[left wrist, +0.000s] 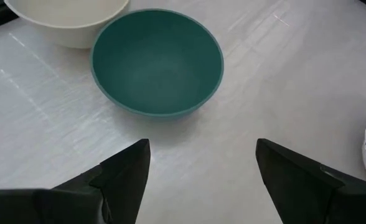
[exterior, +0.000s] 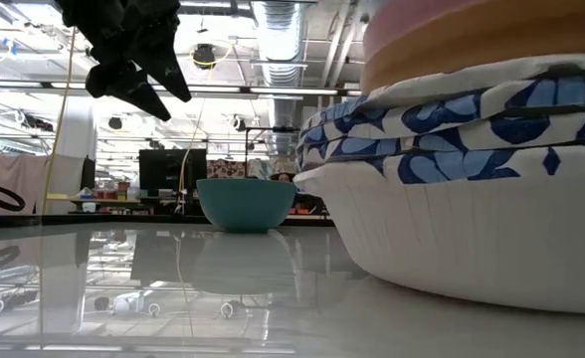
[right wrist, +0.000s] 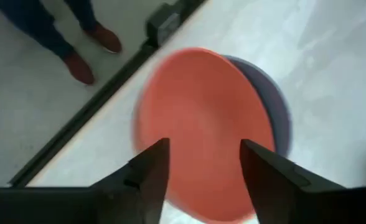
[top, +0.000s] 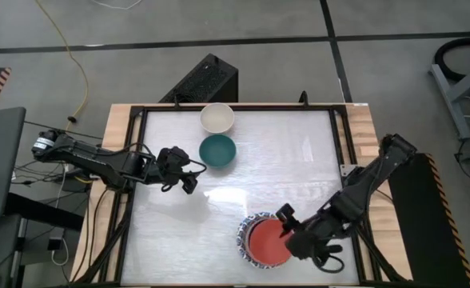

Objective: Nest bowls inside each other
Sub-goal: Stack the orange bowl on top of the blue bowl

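Observation:
A dark green bowl (top: 217, 151) (left wrist: 157, 61) stands on its base on the white table, and a cream-white bowl (top: 217, 118) (left wrist: 68, 18) stands just beyond it at the far edge. Near the front edge a stack of nested bowls (top: 265, 240) (exterior: 472, 179) rests on the table, with a red bowl (right wrist: 198, 130) uppermost and blue-and-white patterned rims below it. My right gripper (top: 287, 228) (right wrist: 205, 180) hangs open above the red bowl, apart from it. My left gripper (top: 193, 178) (left wrist: 201, 180) is open to the left of the green bowl, above the table.
Bare white tabletop (top: 299, 160) lies between the green bowl and the stack. A black frame rail (top: 243, 106) rims the table. A black box (top: 207, 80) sits behind the far edge. A person's feet (right wrist: 77, 56) stand on the floor beside the table near the stack.

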`<state>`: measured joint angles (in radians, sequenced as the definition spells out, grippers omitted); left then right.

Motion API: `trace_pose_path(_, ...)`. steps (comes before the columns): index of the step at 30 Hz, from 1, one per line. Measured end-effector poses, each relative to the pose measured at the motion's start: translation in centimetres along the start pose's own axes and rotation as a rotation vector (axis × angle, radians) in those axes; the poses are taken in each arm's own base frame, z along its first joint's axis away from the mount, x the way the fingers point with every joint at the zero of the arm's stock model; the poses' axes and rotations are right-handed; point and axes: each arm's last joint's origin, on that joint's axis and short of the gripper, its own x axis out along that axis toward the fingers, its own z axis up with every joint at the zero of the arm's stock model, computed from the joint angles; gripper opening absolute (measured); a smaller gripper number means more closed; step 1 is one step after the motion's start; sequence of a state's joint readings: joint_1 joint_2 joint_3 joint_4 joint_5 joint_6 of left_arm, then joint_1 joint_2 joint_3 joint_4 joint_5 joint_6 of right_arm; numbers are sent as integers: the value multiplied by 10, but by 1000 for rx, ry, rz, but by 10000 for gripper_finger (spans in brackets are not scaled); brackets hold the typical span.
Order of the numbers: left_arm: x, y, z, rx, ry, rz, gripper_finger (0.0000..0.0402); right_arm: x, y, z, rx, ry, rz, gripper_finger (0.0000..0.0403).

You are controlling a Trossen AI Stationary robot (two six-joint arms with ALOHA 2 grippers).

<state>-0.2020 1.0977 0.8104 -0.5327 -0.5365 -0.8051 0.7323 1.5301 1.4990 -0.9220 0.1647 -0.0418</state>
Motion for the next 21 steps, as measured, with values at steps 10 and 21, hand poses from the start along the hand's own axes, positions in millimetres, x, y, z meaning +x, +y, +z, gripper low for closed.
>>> trace_pose_path(10,0,0,0,1,-2,4,281,9,27,0,-70,37,68,59)
trace_pose_path(21,2,3,2,-6,-3,23,281,41,38,-1,-86,128,109,20)
